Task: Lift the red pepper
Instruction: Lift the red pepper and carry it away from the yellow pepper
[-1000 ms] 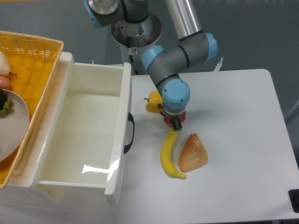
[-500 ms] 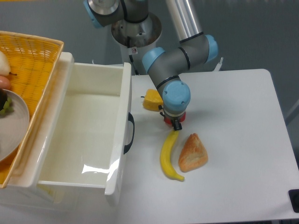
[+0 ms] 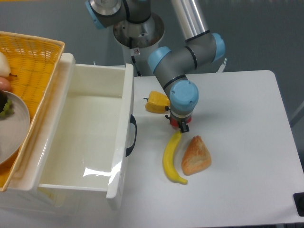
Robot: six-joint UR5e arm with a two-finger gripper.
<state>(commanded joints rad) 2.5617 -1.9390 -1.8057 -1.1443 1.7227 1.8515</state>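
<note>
Gripper (image 3: 182, 124) directly over red pepper (image 3: 176, 123), pepper mostly hidden beneath; jaw state can't tell. Yellow pepper (image 3: 156, 102) just left, banana (image 3: 171, 158) just below.

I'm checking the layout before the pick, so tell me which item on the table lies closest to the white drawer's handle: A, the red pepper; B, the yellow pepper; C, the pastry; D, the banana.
B: the yellow pepper lies nearest the black handle of the white drawer, left of the banana, the pastry and the red pepper under the hand.
</note>
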